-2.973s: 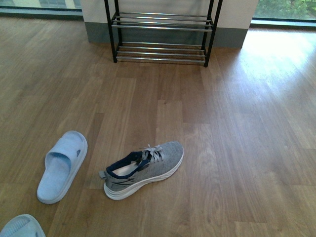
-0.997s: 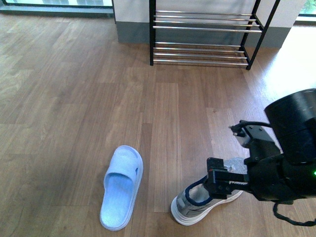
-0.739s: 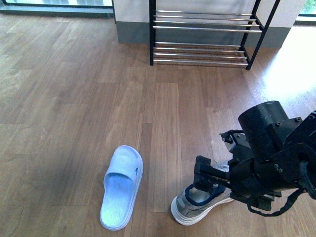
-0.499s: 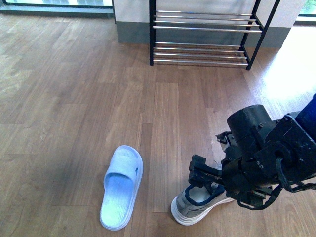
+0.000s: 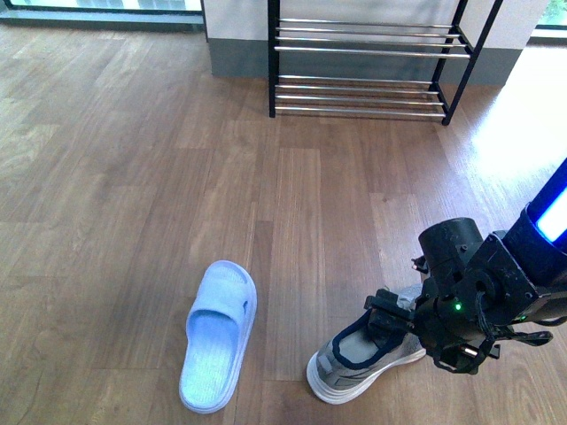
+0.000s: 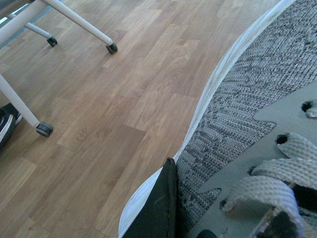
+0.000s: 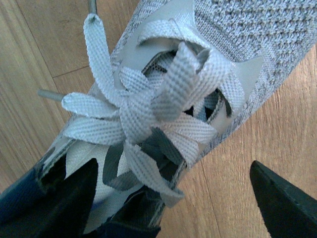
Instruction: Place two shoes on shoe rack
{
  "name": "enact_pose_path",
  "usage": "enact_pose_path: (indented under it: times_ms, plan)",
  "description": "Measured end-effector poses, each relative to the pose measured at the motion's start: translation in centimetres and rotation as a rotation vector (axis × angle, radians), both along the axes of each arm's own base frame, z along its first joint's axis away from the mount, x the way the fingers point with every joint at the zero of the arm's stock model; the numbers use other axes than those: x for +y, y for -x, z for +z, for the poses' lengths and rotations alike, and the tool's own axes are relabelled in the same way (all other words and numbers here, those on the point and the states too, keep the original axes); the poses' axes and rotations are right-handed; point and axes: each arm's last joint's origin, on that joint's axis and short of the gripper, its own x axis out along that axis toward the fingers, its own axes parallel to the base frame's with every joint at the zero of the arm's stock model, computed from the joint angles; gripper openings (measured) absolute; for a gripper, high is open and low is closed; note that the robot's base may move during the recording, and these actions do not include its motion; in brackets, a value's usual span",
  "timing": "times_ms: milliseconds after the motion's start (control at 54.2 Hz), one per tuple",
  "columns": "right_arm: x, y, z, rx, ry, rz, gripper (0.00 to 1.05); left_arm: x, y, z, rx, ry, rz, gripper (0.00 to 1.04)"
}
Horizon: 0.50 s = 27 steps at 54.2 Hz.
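Note:
One grey sneaker (image 5: pixel 353 357) with a white sole and navy collar lies on the wood floor at the front right. My right gripper (image 5: pixel 391 320) is open just above its laces and collar. In the right wrist view the two black fingers (image 7: pixel 277 198) stand wide apart on either side of the laced sneaker (image 7: pixel 163 94). My left gripper (image 6: pixel 213 223) is shut on a grey sneaker (image 6: pixel 237 99), with one black finger (image 6: pixel 158 208) pressed against its knit side; this arm is out of the front view. The black shoe rack (image 5: pixel 359 80) with chrome bars stands at the far wall.
A pale blue slide sandal (image 5: pixel 217 332) lies on the floor left of the sneaker. In the left wrist view, white table legs on casters (image 6: pixel 112 48) and a dark shoe (image 6: pixel 7 124) stand on the wood floor. Grey wall base (image 5: pixel 235 57) is behind the rack.
My right arm has swung down and drawn in over the sneaker, its gripper now low at the laces. The sneaker and sandal have not moved in the last second.

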Motion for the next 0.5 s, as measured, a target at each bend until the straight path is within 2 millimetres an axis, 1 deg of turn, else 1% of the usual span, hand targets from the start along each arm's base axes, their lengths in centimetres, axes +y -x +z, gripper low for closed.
enact_pose_path:
  times_ms: [55, 92, 148, 295, 388, 443, 499]
  plan:
    - [-0.11, -0.04, -0.1, -0.004, -0.006, -0.018, 0.67, 0.0, 0.0, 0.0, 0.0, 0.0, 0.0, 0.02]
    - [-0.18, -0.13, -0.15, -0.002, -0.016, -0.042, 0.59, 0.0, 0.0, 0.0, 0.0, 0.0, 0.0, 0.02]
    - [-0.19, -0.17, -0.2, -0.004, -0.025, -0.055, 0.52, 0.0, 0.0, 0.0, 0.0, 0.0, 0.0, 0.02]
    - [-0.18, -0.17, -0.43, 0.001, -0.023, -0.081, 0.31, 0.0, 0.0, 0.0, 0.0, 0.0, 0.0, 0.02]
    - [0.0, -0.04, -0.61, 0.004, -0.001, -0.082, 0.14, 0.0, 0.0, 0.0, 0.0, 0.0, 0.0, 0.02]
    - [0.19, 0.08, -0.67, -0.006, 0.05, -0.065, 0.02, 0.0, 0.0, 0.0, 0.0, 0.0, 0.0, 0.02]
    - [0.4, 0.35, -0.73, -0.01, 0.085, -0.038, 0.01, 0.0, 0.0, 0.0, 0.0, 0.0, 0.0, 0.02]
